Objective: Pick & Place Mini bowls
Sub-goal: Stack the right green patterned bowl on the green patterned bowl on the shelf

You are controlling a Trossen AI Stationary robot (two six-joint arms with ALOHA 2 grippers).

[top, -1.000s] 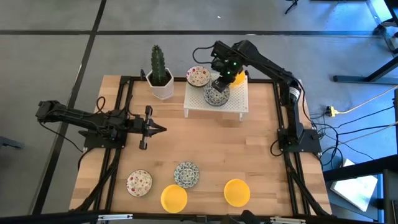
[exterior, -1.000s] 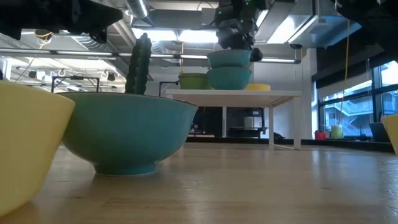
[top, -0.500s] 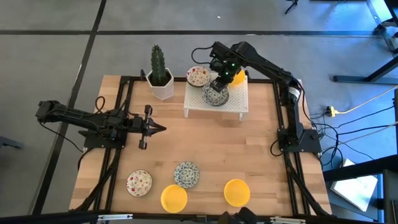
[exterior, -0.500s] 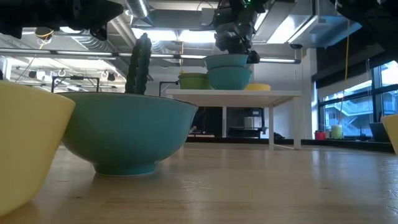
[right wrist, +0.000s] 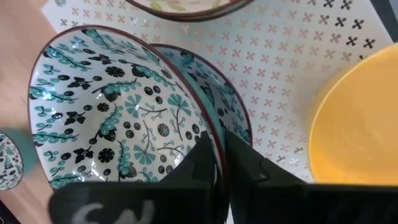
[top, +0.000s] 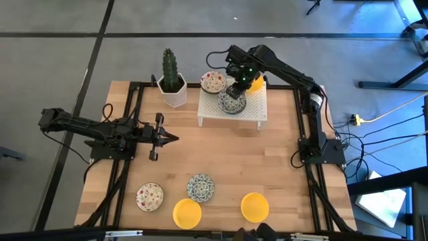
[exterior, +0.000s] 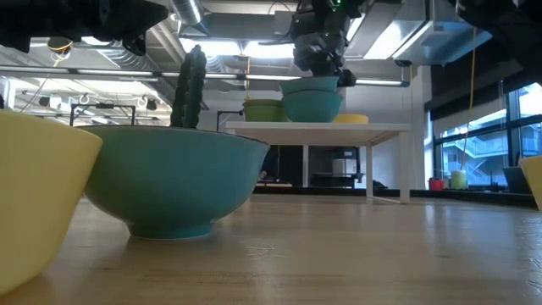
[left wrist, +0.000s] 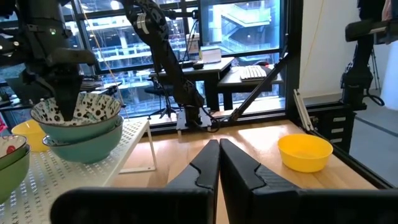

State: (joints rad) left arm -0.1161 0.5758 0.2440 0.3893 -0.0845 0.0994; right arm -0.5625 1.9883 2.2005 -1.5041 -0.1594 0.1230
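On the white perforated rack (top: 251, 112) at the far side, my right gripper (top: 235, 92) is shut on a blue-green patterned mini bowl (right wrist: 118, 112). That bowl sits in a second patterned bowl (exterior: 312, 107). A red-speckled bowl (top: 212, 82) and a yellow bowl (right wrist: 360, 118) also stand on the rack. Near the front edge lie a red-speckled bowl (top: 149, 196), a patterned bowl (top: 200, 187) and two yellow bowls (top: 186, 213) (top: 255, 207). My left gripper (top: 172, 139) waits shut above the table's left half, holding nothing. My right gripper pinches the upper patterned bowl's rim (right wrist: 213, 132), one finger inside the bowl and one outside. The fingers come steeply from above. The bowl is tilted a little and sits nested in the patterned bowl beneath it (right wrist: 239, 109) on the rack.
A cactus in a white hexagonal pot (top: 174, 86) stands left of the rack. Bare wood lies between the rack and the front row of bowls. Black frame rails run along both table sides.
My right gripper has lowered the patterned bowl a little. In the low view the bowl now sits deeper in the bowl beneath it than a second ago. The gripper stays shut on the rim.
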